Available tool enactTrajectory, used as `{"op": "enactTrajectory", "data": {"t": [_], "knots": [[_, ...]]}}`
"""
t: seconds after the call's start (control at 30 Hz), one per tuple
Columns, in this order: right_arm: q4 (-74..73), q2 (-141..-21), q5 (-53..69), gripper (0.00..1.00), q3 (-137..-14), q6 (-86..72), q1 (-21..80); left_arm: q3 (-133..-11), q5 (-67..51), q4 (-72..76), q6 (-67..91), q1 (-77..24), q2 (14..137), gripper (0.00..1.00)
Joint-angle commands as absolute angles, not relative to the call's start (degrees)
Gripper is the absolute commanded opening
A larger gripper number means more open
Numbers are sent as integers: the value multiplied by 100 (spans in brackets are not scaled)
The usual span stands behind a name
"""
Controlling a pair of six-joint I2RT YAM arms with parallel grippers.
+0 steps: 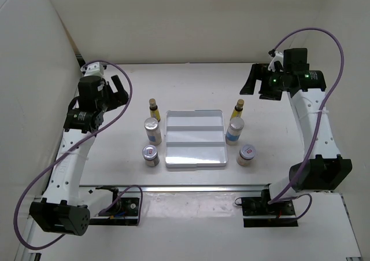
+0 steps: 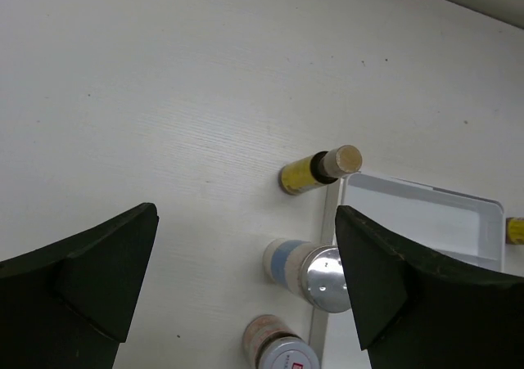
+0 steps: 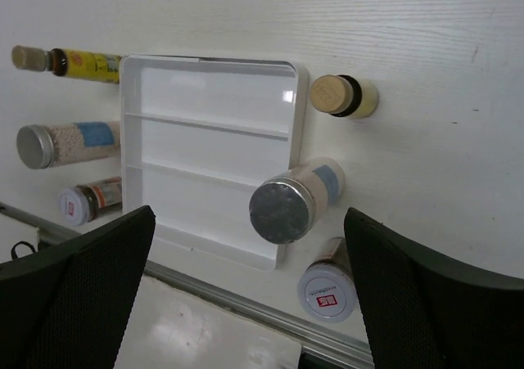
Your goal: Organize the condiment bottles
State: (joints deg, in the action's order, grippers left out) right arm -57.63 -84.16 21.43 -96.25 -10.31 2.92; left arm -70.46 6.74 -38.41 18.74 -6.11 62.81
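Top view: both arms reared up, elbows bent; left gripper (image 1: 119,91) and right gripper (image 1: 250,83) hang above the table (image 1: 104,157), touching nothing. Smooth white stepped tray (image 1: 195,157) sits centre. 3 cylinders stand upright on each side of it, caps skyward: left yellow bottle (image 1: 154,108), left blue bottle (image 1: 153,130), left jar (image 1: 151,155); right yellow bottle (image 1: 238,109), right blue bottle (image 1: 235,129), right jar (image 1: 246,154).

Left wrist: matte black fingers (image 2: 82,279) spread wide, nothing between.

Right wrist: same spread, empty; the right blue bottle's silver cap (image 3: 282,212) shines.

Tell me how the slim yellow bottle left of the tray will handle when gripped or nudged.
The yellow bottle stands tall and narrow, so a nudge would likely tip it. Being round, it would probably roll once down.
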Motion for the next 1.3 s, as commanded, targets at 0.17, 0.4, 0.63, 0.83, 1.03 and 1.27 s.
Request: {"op": "enactTrajectory", "data": {"t": [0.17, 0.4, 0.63, 0.83, 1.03, 1.27], "knots": [[-5380, -8490, 1345, 100, -9589, -1502, 299, -6759, 27, -3771, 2540, -519, 6433, 100], [-5378, -9104, 2436, 100, -9676, -1310, 299, -6548, 386, -3332, 2109, -519, 6486, 100], [-5914, -10123, 1812, 100, -10649, -1204, 456, -6548, 448, -3331, 2057, -519, 6539, 100], [-6222, -10757, 654, 84, -11170, -1151, 694, -6601, 598, -3331, 2126, -571, 6714, 100], [-6442, -10995, 27, 74, -11241, -1151, 984, -6496, 475, -3331, 2373, -571, 6768, 100], [-6495, -10995, -299, 70, -10917, -1204, 1178, -6284, 650, -3331, 2426, -571, 6715, 100]]}}
